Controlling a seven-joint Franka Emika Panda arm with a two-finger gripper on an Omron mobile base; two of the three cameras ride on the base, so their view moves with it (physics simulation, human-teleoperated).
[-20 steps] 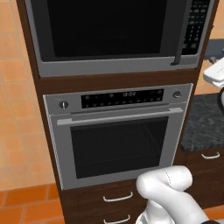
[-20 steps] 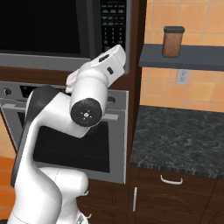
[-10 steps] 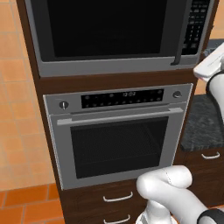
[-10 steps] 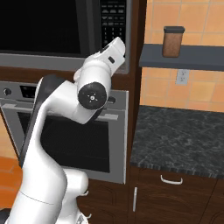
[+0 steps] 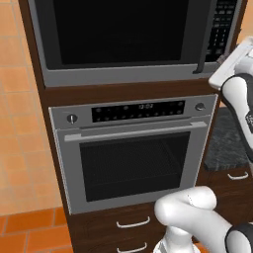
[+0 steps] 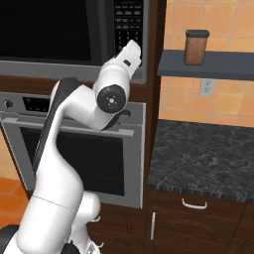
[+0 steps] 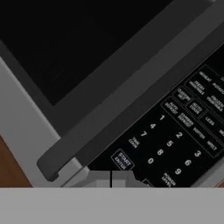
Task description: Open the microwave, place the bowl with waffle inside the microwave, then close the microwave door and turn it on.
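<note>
Currently: microwave (image 5: 133, 42), long axis horizontal, front facing outward, microwave door (image 5: 123, 32) shut. Gripper (image 7: 111, 178) clenched, empty, at keypad (image 7: 175, 140) lower corner.

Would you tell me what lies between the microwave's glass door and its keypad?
A dark vertical bar handle stands between the microwave door and the keypad in the left base view; the hand view shows it as a diagonal grey bar.

Digits and "START" on microwave keypad (image 7: 175, 140)
</note>
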